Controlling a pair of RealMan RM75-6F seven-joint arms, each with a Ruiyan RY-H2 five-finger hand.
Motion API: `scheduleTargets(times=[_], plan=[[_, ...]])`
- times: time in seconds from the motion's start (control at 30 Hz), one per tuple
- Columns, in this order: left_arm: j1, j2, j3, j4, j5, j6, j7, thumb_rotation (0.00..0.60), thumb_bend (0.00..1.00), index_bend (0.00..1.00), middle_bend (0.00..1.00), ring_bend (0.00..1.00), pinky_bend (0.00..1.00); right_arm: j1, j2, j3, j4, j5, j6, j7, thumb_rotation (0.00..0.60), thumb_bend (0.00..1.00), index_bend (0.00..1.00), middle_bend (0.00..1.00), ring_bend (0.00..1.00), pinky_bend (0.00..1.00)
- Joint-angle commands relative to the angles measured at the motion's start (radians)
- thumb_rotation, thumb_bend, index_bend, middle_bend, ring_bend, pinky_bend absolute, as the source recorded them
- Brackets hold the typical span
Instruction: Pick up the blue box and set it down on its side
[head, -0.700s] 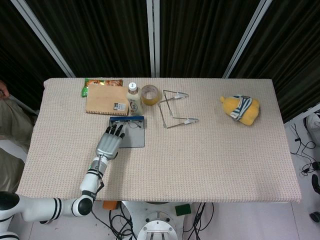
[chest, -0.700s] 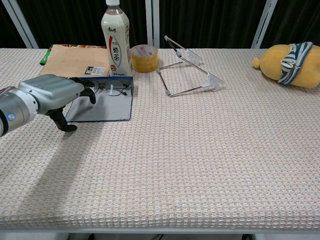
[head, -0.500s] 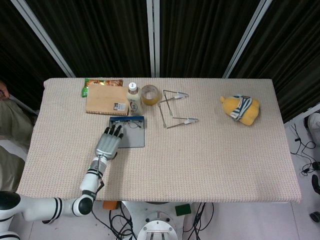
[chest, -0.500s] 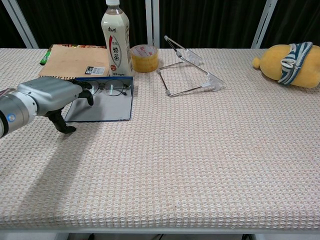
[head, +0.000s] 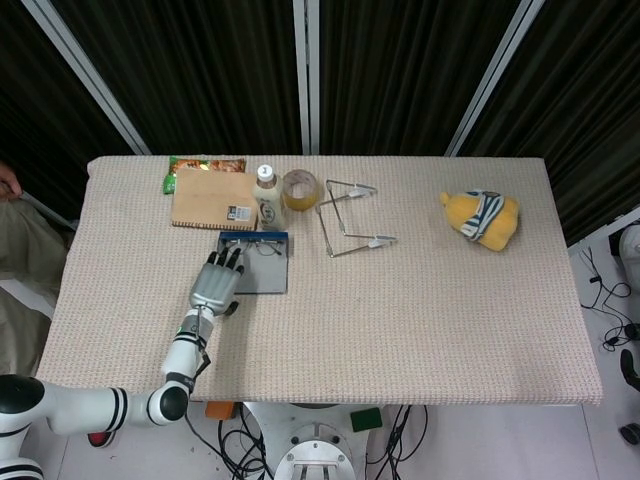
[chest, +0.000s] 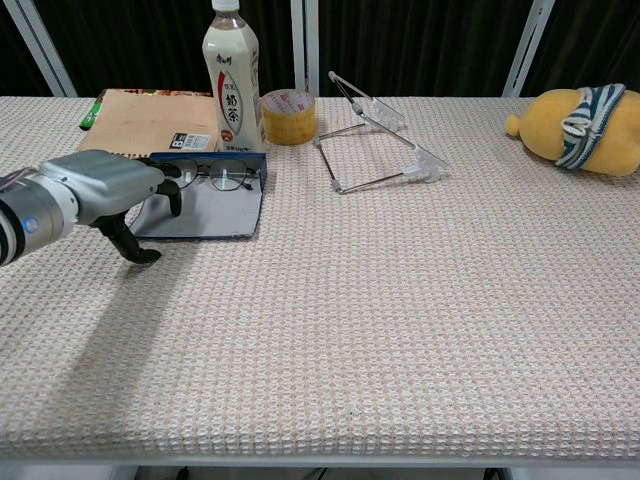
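Since the earlier frames the left hand (chest: 95, 190) has slid a little toward the robot's left, and the blue box (chest: 212, 206) now reads slightly tilted, its left edge apparently lifted off the table (chest: 400, 320); this suggests the hand has begun prying it up. That hand lies over the box's left edge, fingers bent down onto the box top and the thumb hooked low beside it, so it looks like a loose grasp forming, though whether the box is truly clamped cannot be told. The right hand is not in view. My judgement: the pick-up step is in hand, barely started. The next move calls for a firm pinch across the thin left edge, then a lift and a quarter turn so the box stands on a narrow side, well clear of the milk tea bottle (chest: 232, 78) just behind it. Glasses lie in the open box. The bottle's label carries Chinese characters reading as "milk tea". The brown notebook (chest: 150, 120) has a small barcode sticker, too small to read.
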Motion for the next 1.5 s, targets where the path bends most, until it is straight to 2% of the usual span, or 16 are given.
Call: scheduleTargets(times=[0.03, 0.33, 0.4, 0.57, 0.77, 0.87, 1.03, 1.2, 1.27, 1.37, 1.5], plan=[[-0.006, -0.007, 0.002, 0.015, 0.001, -0.001, -0.005, 0.517, 0.25, 0.29, 0.00, 0.00, 0.12, 0.001, -0.001, 0.000, 0.002, 0.001, -0.002, 0.000, 0.600, 0.48, 0.00, 0.00, 0.00, 0.00], [-0.009, -0.048, 0.004, 0.084, 0.062, 0.017, -0.051, 0.581, 0.30, 0.41, 0.00, 0.00, 0.12, -0.001, -0.002, 0.000, 0.006, 0.005, -0.004, 0.001, 0.600, 0.48, 0.00, 0.00, 0.00, 0.00], [-0.004, -0.056, 0.001, 0.092, 0.084, 0.027, -0.073, 0.599, 0.36, 0.46, 0.00, 0.00, 0.12, -0.001, -0.003, -0.001, 0.008, 0.007, -0.006, 0.003, 0.600, 0.48, 0.00, 0.00, 0.00, 0.00], [0.012, -0.070, -0.010, 0.107, 0.135, 0.046, -0.139, 0.600, 0.47, 0.55, 0.00, 0.00, 0.12, 0.000, -0.007, -0.002, 0.015, 0.008, -0.010, 0.005, 0.600, 0.48, 0.00, 0.00, 0.00, 0.00], [0.035, -0.062, -0.009, 0.090, 0.192, 0.062, -0.198, 0.600, 0.50, 0.58, 0.00, 0.00, 0.13, 0.000, -0.011, -0.001, 0.018, 0.010, -0.012, 0.005, 0.600, 0.48, 0.00, 0.00, 0.00, 0.00], [0.058, -0.066, -0.001, 0.097, 0.240, 0.082, -0.248, 0.600, 0.50, 0.63, 0.02, 0.00, 0.13, -0.001, -0.014, -0.001, 0.022, 0.011, -0.011, 0.008, 0.600, 0.48, 0.00, 0.00, 0.00, 0.00], [0.139, -0.049, 0.045, 0.072, 0.365, 0.175, -0.361, 0.600, 0.50, 0.71, 0.04, 0.00, 0.15, -0.004, -0.017, -0.003, 0.032, 0.013, -0.012, 0.017, 0.600, 0.48, 0.00, 0.00, 0.00, 0.00], [0.237, 0.026, 0.123, -0.034, 0.477, 0.301, -0.381, 0.600, 0.50, 0.72, 0.04, 0.00, 0.15, -0.004, -0.018, -0.005, 0.040, 0.009, -0.015, 0.021, 0.600, 0.48, 0.00, 0.00, 0.00, 0.00], [0.253, 0.055, 0.131, -0.072, 0.484, 0.312, -0.369, 0.600, 0.50, 0.72, 0.04, 0.00, 0.15, -0.003, -0.019, -0.008, 0.040, 0.005, -0.016, 0.016, 0.600, 0.48, 0.00, 0.00, 0.00, 0.00], [0.252, 0.076, 0.106, -0.092, 0.470, 0.291, -0.361, 0.600, 0.50, 0.72, 0.04, 0.00, 0.15, -0.002, -0.023, -0.011, 0.035, -0.003, -0.014, 0.011, 0.600, 0.48, 0.00, 0.00, 0.00, 0.00], [0.225, 0.049, 0.044, -0.038, 0.421, 0.204, -0.405, 0.600, 0.50, 0.72, 0.04, 0.00, 0.15, -0.002, -0.028, -0.014, 0.031, -0.006, -0.014, 0.004, 0.600, 0.48, 0.00, 0.00, 0.00, 0.00]])
